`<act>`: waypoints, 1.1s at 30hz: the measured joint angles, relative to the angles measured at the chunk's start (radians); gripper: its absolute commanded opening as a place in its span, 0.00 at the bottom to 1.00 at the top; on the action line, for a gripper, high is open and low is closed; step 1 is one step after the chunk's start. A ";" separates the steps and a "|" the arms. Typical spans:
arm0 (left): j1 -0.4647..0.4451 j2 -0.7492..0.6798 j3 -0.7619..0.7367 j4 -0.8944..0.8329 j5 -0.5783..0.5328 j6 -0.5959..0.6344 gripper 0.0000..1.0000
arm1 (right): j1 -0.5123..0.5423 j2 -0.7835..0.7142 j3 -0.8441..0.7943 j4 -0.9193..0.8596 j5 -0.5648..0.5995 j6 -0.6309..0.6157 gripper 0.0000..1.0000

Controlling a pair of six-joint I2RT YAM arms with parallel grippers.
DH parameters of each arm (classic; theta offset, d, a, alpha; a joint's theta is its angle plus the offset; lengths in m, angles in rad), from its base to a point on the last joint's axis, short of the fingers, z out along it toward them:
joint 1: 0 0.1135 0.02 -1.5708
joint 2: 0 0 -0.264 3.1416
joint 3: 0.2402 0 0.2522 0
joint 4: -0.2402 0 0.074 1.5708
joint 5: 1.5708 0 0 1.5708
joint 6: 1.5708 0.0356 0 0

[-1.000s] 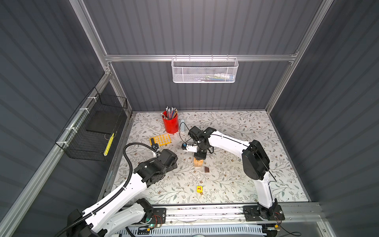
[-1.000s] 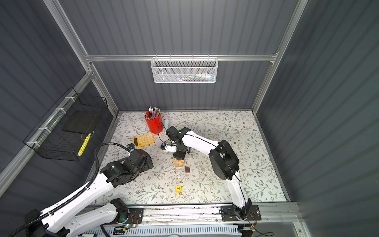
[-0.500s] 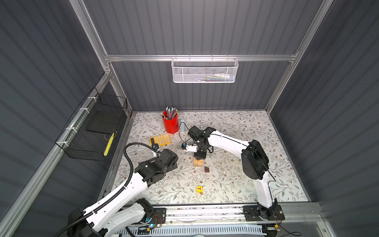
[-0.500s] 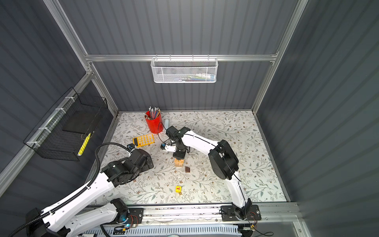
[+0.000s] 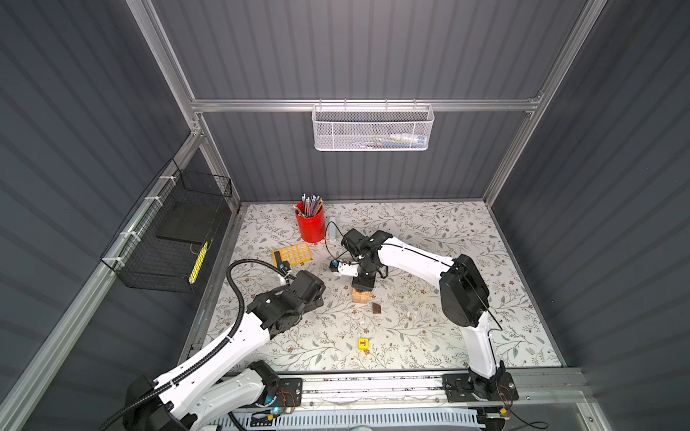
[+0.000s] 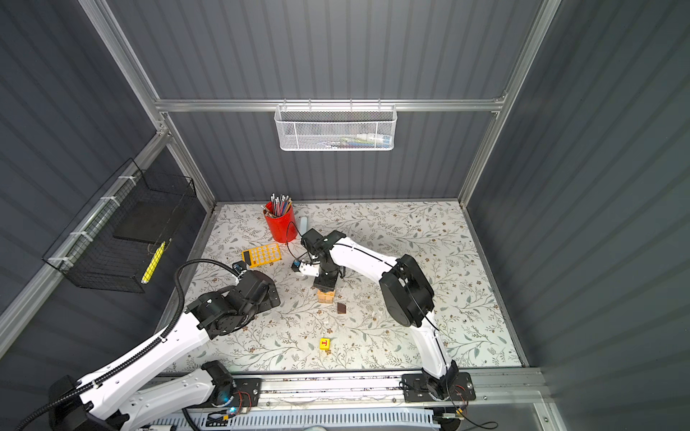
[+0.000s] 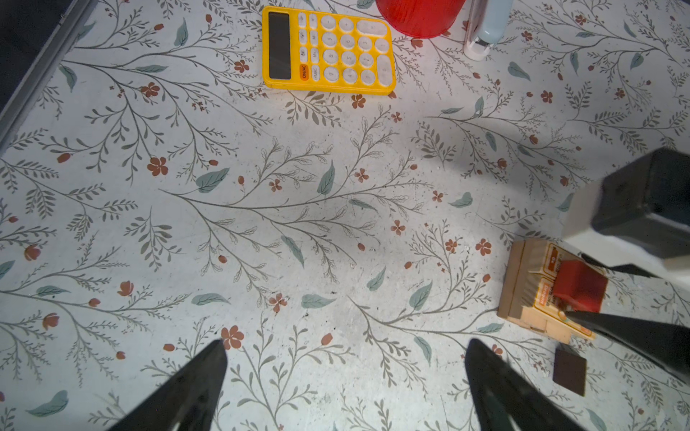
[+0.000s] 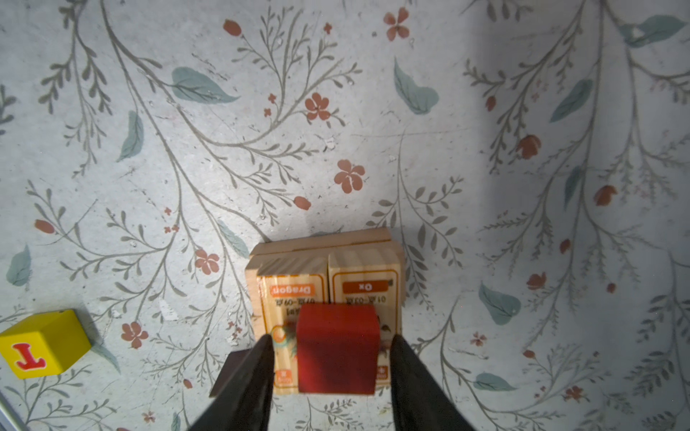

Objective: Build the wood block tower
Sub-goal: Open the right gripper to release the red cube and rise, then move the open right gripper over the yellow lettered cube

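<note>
- Right gripper (image 8: 331,339) — jaws stood apart, one finger on each side of the red cube (image 8: 336,350). A sliver of gap showed on both sides, so it was clamped on nothing.
- Red cube sat on top of the wood block tower (image 5: 361,295), across the seam between the Dragon block (image 8: 291,289) and the Ox block (image 8: 367,287). It sat toward one end of them, not centred lengthwise.
- Step in hand, as judged: let go of the cube and get clear. It would go best as a straight lift with the jaws wide, since any sideways drift could clip the cube and push it off the seam.
- The gap looked thinner on the Ox side, so that finger was the risk. Opening a touch more before rising would help.
- The two printed blocks lay side by side on tan planks (image 8: 321,239), whose edge showed just past them. The stack looked low and square, with no tilt visible.
- In both top views the tower stood near mid-table on the floral mat (image 5: 429,336), right under the right wrist.
- Not yet stacked: dark brown wedge (image 5: 376,308) just beside the tower's foot, and yellow cube (image 5: 363,343) well apart toward the front rail.
- The wedge lay close to one finger's line, so the exit should go up, not low and outward.
- Left gripper (image 7: 346,343) — jaws wide apart, holding nothing, over bare mat and off to the tower's side. Best left there during the release.
- Orange calculator (image 7: 328,50) and red pencil cup (image 5: 310,225) stood farther back, out of the way.
</note>
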State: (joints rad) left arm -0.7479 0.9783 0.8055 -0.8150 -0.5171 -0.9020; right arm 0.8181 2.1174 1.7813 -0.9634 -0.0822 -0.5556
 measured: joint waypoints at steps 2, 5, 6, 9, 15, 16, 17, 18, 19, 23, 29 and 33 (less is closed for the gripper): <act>0.000 0.000 0.000 0.000 0.000 0.000 1.00 | 0.001 -0.037 -0.011 0.010 0.000 0.015 0.60; 0.000 0.000 0.002 0.000 0.000 0.000 0.99 | 0.003 -0.135 -0.055 0.043 0.008 0.058 0.65; 0.000 0.000 0.003 0.000 0.001 0.000 1.00 | 0.003 -0.174 -0.075 0.060 0.015 0.078 0.66; 0.000 -0.002 0.008 -0.001 0.003 0.000 1.00 | 0.003 -0.286 -0.147 0.113 0.030 0.153 0.68; 0.000 -0.023 0.009 -0.001 0.029 0.000 0.99 | 0.015 -0.430 -0.327 0.200 0.052 0.334 0.69; 0.000 -0.028 0.009 -0.002 0.037 0.001 0.99 | 0.020 -0.445 -0.355 0.205 0.052 0.367 0.69; 0.000 -0.032 0.009 -0.002 0.043 0.001 0.99 | 0.026 -0.457 -0.377 0.209 0.053 0.395 0.69; 0.000 -0.038 0.009 -0.004 0.051 0.003 0.99 | 0.034 -0.473 -0.404 0.214 0.053 0.429 0.69; 0.000 -0.043 0.009 -0.008 0.059 0.005 1.00 | 0.043 -0.491 -0.433 0.223 0.052 0.459 0.70; 0.000 -0.073 0.009 -0.031 0.083 0.008 1.00 | 0.105 -0.566 -0.551 0.261 0.053 0.539 0.71; 0.000 -0.143 0.009 -0.082 0.092 0.006 1.00 | 0.239 -0.604 -0.687 0.310 0.064 0.610 0.73; 0.000 -0.171 0.009 -0.109 0.092 -0.002 0.99 | 0.307 -0.575 -0.718 0.330 0.077 0.626 0.73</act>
State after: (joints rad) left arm -0.7479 0.8078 0.8143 -0.9245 -0.4255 -0.9039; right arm 1.1248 1.5421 1.0637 -0.6334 -0.0055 0.0708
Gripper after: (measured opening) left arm 0.995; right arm 0.735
